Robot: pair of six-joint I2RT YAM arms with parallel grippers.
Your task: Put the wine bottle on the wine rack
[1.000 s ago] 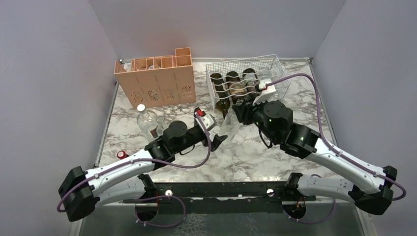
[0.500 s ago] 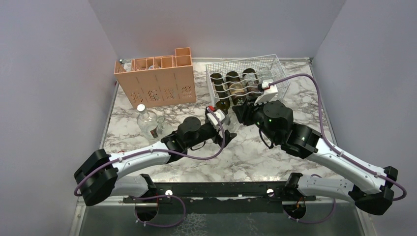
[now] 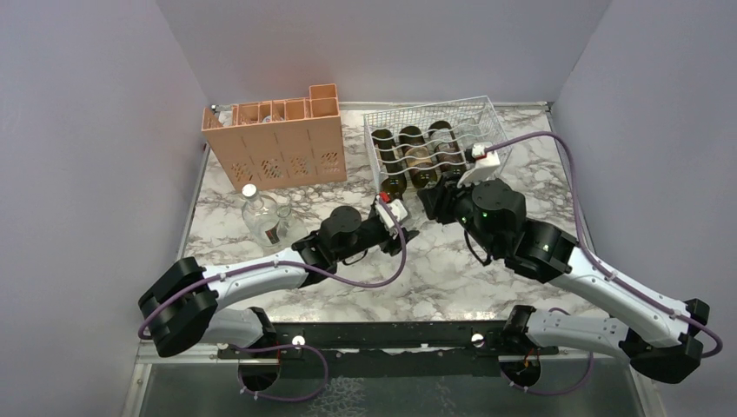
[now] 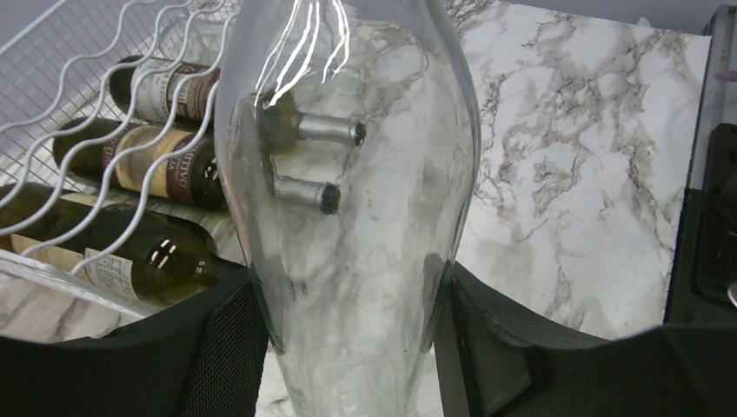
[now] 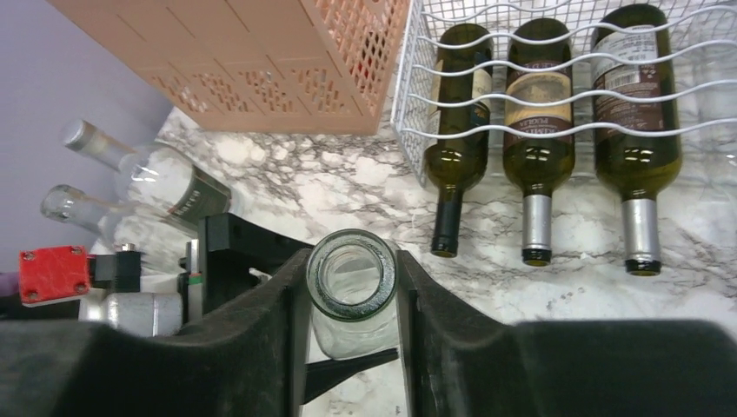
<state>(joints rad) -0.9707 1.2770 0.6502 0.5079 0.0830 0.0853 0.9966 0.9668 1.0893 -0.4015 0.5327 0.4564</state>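
Note:
A clear glass wine bottle [image 4: 348, 200] is held above the table between both arms, just in front of the white wire wine rack [image 3: 474, 109]. My left gripper [image 4: 348, 347] is shut on the bottle's wide body, with a finger [image 4: 222, 347] pressed to each side. My right gripper [image 5: 351, 300] is opening to let go of the bottle's neck, just under its open mouth [image 5: 351, 275]. In the top view both grippers [image 3: 404, 224] [image 3: 432, 205] hide most of the bottle. Three dark bottles [image 5: 539, 113] lie in the wine rack [image 5: 407, 95], necks pointing toward me.
A peach-orange compartment crate [image 3: 278, 143] stands at the back left, beside the rack. Clear bottles [image 3: 259, 213] stand on the marble table [image 3: 452, 278] left of my left arm, also seen in the right wrist view [image 5: 148, 182]. Walls enclose three sides.
My left arm has reached right to the clear bottle and its jaws have shut on the body. The right gripper has begun to let go of the neck and shifted slightly right.

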